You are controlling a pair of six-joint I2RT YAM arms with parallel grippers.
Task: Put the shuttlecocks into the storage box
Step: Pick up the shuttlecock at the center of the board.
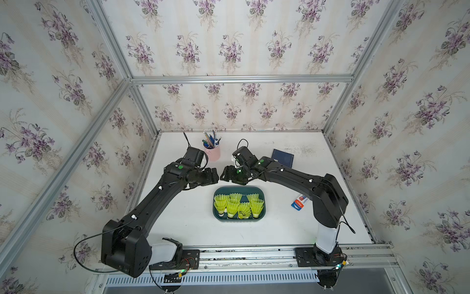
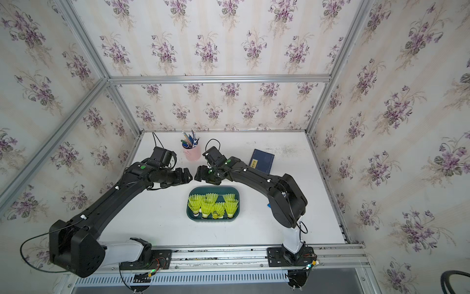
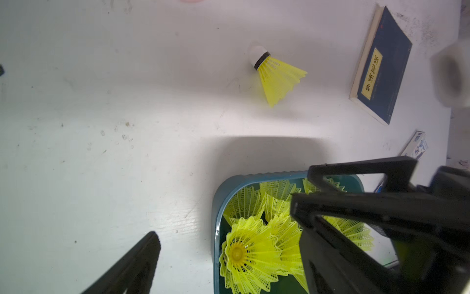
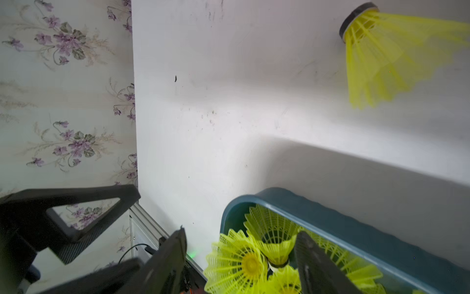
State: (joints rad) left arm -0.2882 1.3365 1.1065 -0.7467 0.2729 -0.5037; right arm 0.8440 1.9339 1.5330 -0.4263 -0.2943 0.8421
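Though neither one holds anything, the left gripper (image 1: 214,177) and right gripper (image 1: 227,175) sit tip to tip, almost touching, just past the far rim of the storage box (image 1: 263,201); both hang above the surface (image 1: 178,219), not on it.

Left gripper: jaws spread wide, nothing between them; the left wrist view shows bare surface and a box corner with shuttlecocks in the gap.

Right gripper: jaws apart too, with a narrower gap; the right wrist view looks down between its fingers (image 4: 175,252) onto the box contents; nothing clamped that I can see.

Storage box: dark teal, mid-surface, long side running left to right. The shuttlecocks (image 1: 235,206) are packed inside, standing or leaning with skirts up and touching each other; at least seven countable in both top views.

One loose shuttlecock (image 3: 278,76) is outside the box; it lies on its side on bare surface beyond the far rim, apart from the box, white tip pointing away from it; both top views hide it under the grippers.

Navy book (image 1: 282,158) lies flat at back right, near the loose shuttlecock, not touching; pink pen cup (image 1: 212,153) stands at the back; small red-and-blue packet (image 1: 299,203) lies right of the box.
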